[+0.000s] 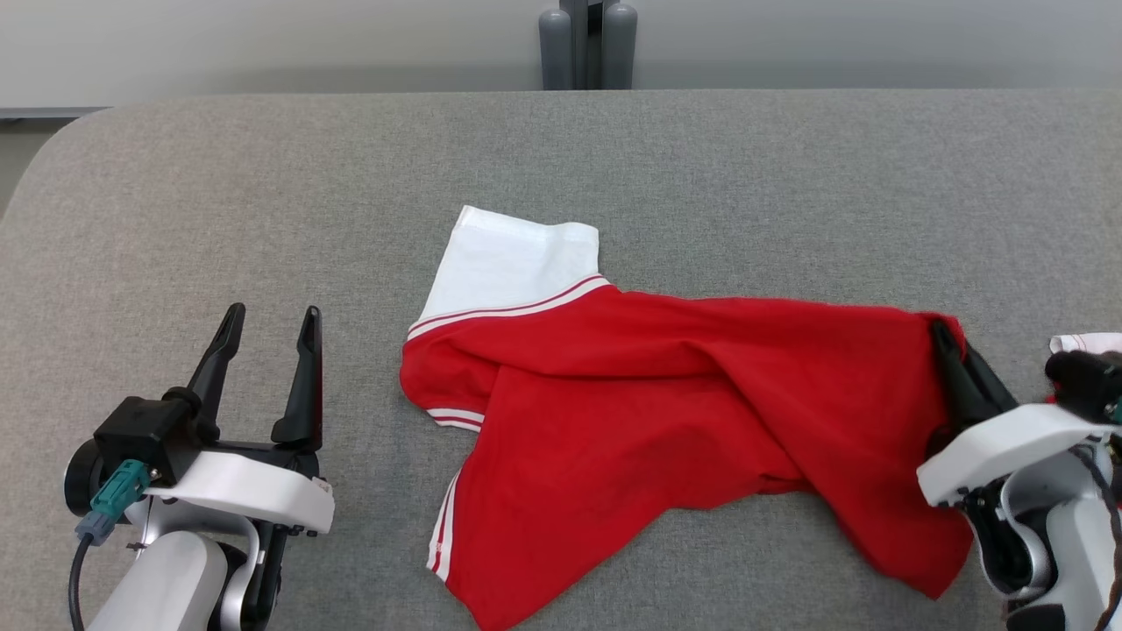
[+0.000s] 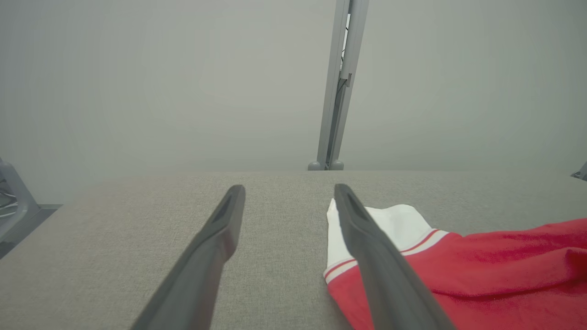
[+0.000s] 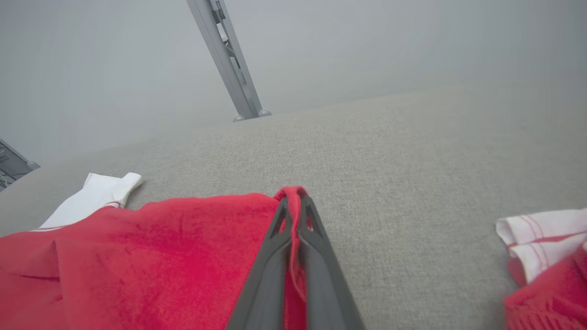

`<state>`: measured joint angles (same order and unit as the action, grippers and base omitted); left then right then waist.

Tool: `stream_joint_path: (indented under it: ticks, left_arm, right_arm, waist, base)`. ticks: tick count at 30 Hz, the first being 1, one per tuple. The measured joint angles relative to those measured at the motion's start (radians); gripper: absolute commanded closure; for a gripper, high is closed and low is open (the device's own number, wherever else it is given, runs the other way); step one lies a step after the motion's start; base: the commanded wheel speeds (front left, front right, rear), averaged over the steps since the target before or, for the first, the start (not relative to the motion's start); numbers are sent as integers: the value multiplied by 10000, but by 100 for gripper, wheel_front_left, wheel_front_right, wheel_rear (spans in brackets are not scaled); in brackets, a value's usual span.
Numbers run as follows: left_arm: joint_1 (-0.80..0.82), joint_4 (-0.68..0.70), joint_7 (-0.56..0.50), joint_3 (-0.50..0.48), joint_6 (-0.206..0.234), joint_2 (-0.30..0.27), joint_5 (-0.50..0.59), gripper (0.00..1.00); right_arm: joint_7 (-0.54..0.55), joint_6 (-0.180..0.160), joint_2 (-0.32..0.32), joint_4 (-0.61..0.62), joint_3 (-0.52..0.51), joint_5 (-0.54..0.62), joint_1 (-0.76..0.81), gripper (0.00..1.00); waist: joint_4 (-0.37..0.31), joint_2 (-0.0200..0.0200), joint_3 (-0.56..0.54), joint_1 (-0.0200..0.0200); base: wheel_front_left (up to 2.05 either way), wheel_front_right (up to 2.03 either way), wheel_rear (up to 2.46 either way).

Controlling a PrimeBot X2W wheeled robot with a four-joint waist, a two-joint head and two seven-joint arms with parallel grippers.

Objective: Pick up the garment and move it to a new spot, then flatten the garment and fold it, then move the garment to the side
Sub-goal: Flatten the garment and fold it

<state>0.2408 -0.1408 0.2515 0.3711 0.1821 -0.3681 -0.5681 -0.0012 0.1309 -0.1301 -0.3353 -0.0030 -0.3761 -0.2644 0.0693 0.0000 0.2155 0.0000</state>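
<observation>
- The grey cloth-covered table (image 1: 263, 175) is carrying everything. It is offering plenty of bare room on the left and toward the far edge, so a new spot looks easy to choose.
- The garment (image 1: 631, 386), a red shirt with white trim, is lying crumpled across the middle and right of the table, its body bunching into slanting folds. Judging from that, the pick-up is only just beginning.
- The left gripper (image 1: 272, 324) is hovering well above bare table just left of the garment, its fingers standing wide apart and holding nothing. It is probably best kept clear until the cloth is hanging free.
- The right gripper (image 1: 951, 350) is clamping together on the garment's upper right edge. Since only one corner is being held, a slow, steady rise seems wiser than a quick pull, letting the twisted body unroll under its own weight.
- The white sleeve (image 1: 517, 263) is lying flat and pointing toward the far edge, nearest the open left fingers. It is looking like the natural second hold for spreading the shirt out later.
- The pinched fold (image 3: 292, 201) is showing as a thin red strip between the right fingers. The bite is looking narrow, so it may be slipping if the cloth drags hard on the table's rough weave.
- A small white striped piece (image 1: 1087, 342) is lying beside the right arm. I cannot tell whether it is this garment's other sleeve, so it is worth watching during the lift.
</observation>
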Motion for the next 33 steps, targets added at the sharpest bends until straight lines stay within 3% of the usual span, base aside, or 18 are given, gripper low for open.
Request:
stream_joint_path:
  ticks: [4,8,14,18,22,27,33]
  left_arm:
    - [28,10,-4,33,0,-12,0,0]
    - [64,23,-4,42,2,-15,-4,0]
    - [35,31,-2,52,38,15,-48,0]
    - [28,38,0,48,40,19,-69,0]
    - [35,35,-4,90,36,12,-67,0]
    - [47,29,-35,117,38,-31,-69,0]
    - [33,35,-61,121,58,-79,-128,0]
  right_arm:
    - [-297,0,-194,155,165,98,-756,100]
    - [-485,0,-368,362,1135,426,-1231,100]
    - [-161,2,-612,756,2466,761,-87,100]
    - [140,0,-627,1083,2780,757,844,100]
    - [320,0,-589,1406,2558,754,1583,100]
    - [403,0,-405,1850,1519,736,2264,100]
    - [169,0,-142,1845,681,545,2336,100]
  waist:
    - [-32,0,-2,0]
    - [-57,0,-48,1]
    - [-60,0,-62,1]
    - [-162,0,1,0]
    - [-277,0,41,1]
    - [-365,0,-21,0]
    - [-439,0,-106,1]
  base:
    - [0,0,0]
    - [0,0,0]
    - [0,0,0]
    - [0,0,0]
    - [0,0,0]
    - [0,0,0]
    - [0,0,0]
